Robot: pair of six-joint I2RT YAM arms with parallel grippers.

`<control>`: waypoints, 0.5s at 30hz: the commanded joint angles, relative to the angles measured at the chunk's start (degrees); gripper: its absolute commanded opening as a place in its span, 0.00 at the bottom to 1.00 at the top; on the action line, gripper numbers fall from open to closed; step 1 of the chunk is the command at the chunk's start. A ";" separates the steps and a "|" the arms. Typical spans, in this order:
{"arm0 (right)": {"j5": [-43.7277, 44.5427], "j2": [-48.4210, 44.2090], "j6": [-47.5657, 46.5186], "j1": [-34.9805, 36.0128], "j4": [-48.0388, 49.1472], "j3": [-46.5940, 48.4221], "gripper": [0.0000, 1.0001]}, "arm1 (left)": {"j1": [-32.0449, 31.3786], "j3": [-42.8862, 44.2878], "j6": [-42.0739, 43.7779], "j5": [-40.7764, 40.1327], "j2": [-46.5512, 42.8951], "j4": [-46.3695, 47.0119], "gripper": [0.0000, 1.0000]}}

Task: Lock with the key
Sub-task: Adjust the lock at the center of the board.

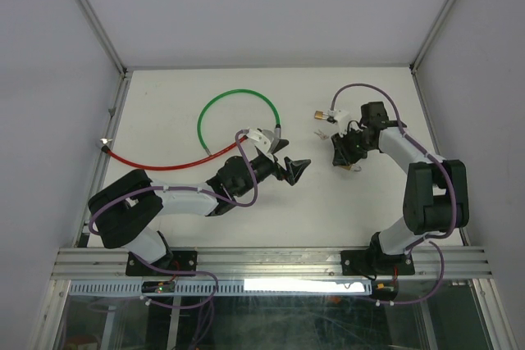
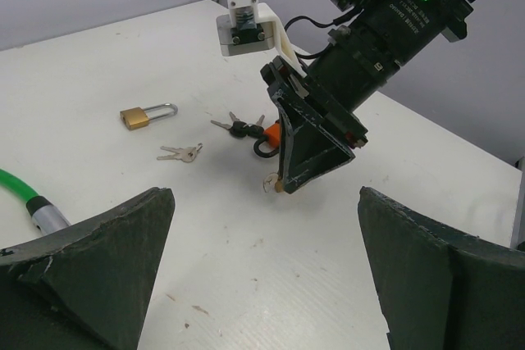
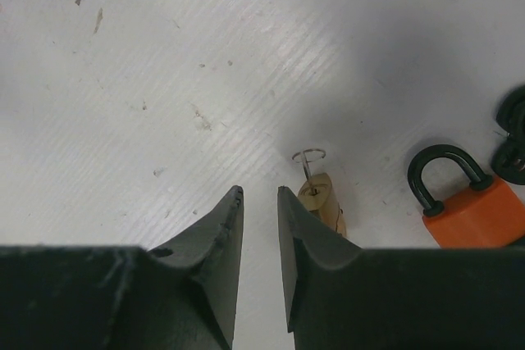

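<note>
Left pincer (image 1: 293, 161) hangs spread wide and empty over the near-centre worktop (image 1: 164, 96). Farther right, the right pincer (image 3: 258, 192) is lowered, its jaws a narrow slit apart and gripping nothing. The key (image 3: 320, 196) stands in a brass padlock just beside its tip, with the orange padlock (image 3: 474, 212) close by. The step looks like gripping the key to turn it; next, centre on it and close.

Black left gripper (image 1: 294, 165) wide open over the flat white table (image 1: 164, 96). Black right gripper (image 1: 349, 160) points down, close to a small gold padlock (image 1: 316, 114) & tiny keys (image 1: 322, 133). Thin green cable loop (image 1: 238, 94) w/ thin red cable (image 1: 148, 161) at back left.
</note>
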 commanded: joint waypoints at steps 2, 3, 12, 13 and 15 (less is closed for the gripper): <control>-0.56 0.13 -0.85 0.47 -0.45 1.63 0.26 | -0.49 0.03 1.65 0.03 -2.04 3.03 0.99; -0.54 0.19 -0.90 0.45 -0.48 1.64 0.26 | -0.55 0.02 1.64 -0.02 -2.04 3.08 0.99; -3.12 -0.10 -1.57 0.91 -1.38 1.63 0.27 | -0.49 -0.08 1.69 0.00 -2.10 3.16 0.99; -4.26 -0.48 -1.74 1.09 -1.67 1.68 0.28 | -0.49 -0.16 1.64 0.03 -2.13 3.24 0.99; -6.34 -1.34 -2.06 1.51 -1.96 1.64 0.28 | -0.54 -0.42 1.52 0.06 -2.21 3.60 0.99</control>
